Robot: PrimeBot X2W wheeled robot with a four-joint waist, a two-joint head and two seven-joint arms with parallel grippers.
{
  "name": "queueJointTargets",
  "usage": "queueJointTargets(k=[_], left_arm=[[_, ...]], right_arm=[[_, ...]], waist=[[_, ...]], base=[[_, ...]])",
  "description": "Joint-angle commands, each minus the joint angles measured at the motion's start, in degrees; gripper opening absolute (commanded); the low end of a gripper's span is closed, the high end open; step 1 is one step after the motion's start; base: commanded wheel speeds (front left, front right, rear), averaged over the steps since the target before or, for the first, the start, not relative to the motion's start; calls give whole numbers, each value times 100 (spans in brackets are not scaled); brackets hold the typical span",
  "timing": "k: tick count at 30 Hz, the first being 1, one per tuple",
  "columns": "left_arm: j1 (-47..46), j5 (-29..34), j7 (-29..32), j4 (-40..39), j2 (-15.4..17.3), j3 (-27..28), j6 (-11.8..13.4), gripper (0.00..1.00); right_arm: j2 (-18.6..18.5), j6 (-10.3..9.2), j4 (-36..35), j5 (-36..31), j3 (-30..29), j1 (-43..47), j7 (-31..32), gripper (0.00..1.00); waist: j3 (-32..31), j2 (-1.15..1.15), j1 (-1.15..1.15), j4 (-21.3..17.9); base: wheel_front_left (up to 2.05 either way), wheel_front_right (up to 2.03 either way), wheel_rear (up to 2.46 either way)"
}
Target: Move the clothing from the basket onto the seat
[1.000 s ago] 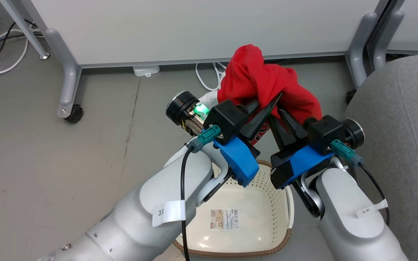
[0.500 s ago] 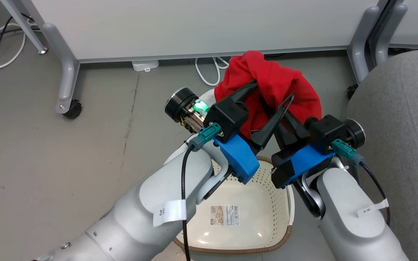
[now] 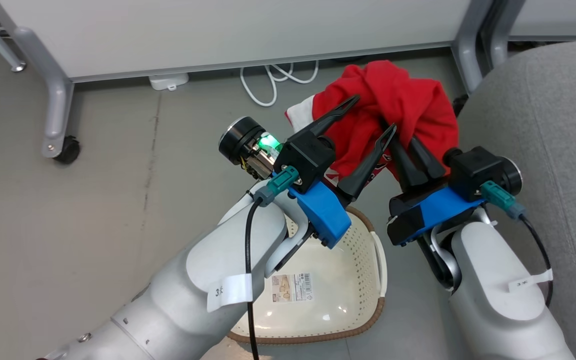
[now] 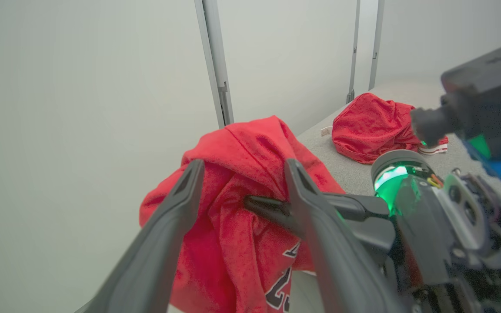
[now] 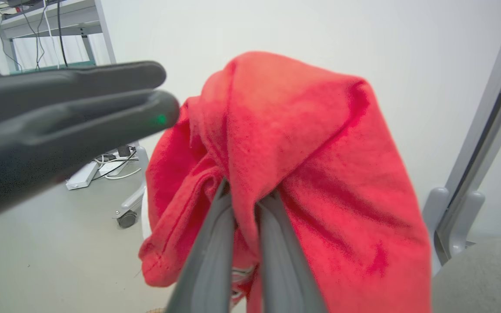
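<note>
My right gripper (image 3: 400,136) is shut on a bunched red garment (image 3: 398,97) with black lettering and a white panel, and holds it in the air between the basket and the seat. In the right wrist view the fabric (image 5: 302,148) drapes over my shut right gripper (image 5: 248,195). My left gripper (image 3: 370,116) is open beside the cloth, its fingers (image 4: 181,204) spread at the near left side of the hanging garment (image 4: 237,243). A second red garment (image 4: 372,124) lies on the grey seat (image 3: 543,100). The cream basket (image 3: 370,265) sits on the floor below my arms; only its label sticker shows inside.
A white partition on grey wheeled legs (image 3: 55,115) stands behind, with white cables (image 3: 273,82) on the floor beneath it. Another grey leg (image 3: 468,50) stands close to the seat's left edge. Bare grey floor (image 3: 93,225) spreads to the left.
My left gripper has opened and let go of the garment. The right gripper still holds it and has carried it closer to the seat. The head camera has turned right.
</note>
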Motion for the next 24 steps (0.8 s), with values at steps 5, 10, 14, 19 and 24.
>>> queueJointTargets(k=[5, 10, 14, 19, 24], left_arm=[[-86, 60, -26, -34, 72, -2, 6, 100], [-131, 94, -22, -43, 113, -20, 13, 100], [-139, 135, -21, -41, 150, -56, 4, 100], [-146, 162, -17, -39, 178, -144, 1, 100], [-166, 191, -11, -27, 200, -206, 2, 100]], right_arm=[[-9, 1, -120, -32, -246, -134, 1, 0], [-8, 1, -241, -81, -483, -132, 1, 0], [-9, 1, -370, -110, -660, -82, 1, 0], [-7, 1, -551, -134, -900, 38, 0, 0], [-7, 1, -783, -302, -1147, 192, 1, 0]], waist=[[167, 0, 0, -295], [285, 0, 0, -554], [363, 0, 0, -774], [444, 0, 0, -1031], [515, 0, 0, -1280]], base=[[0, 0, 0], [0, 0, 0], [0, 0, 0], [0, 0, 0], [0, 0, 0]])
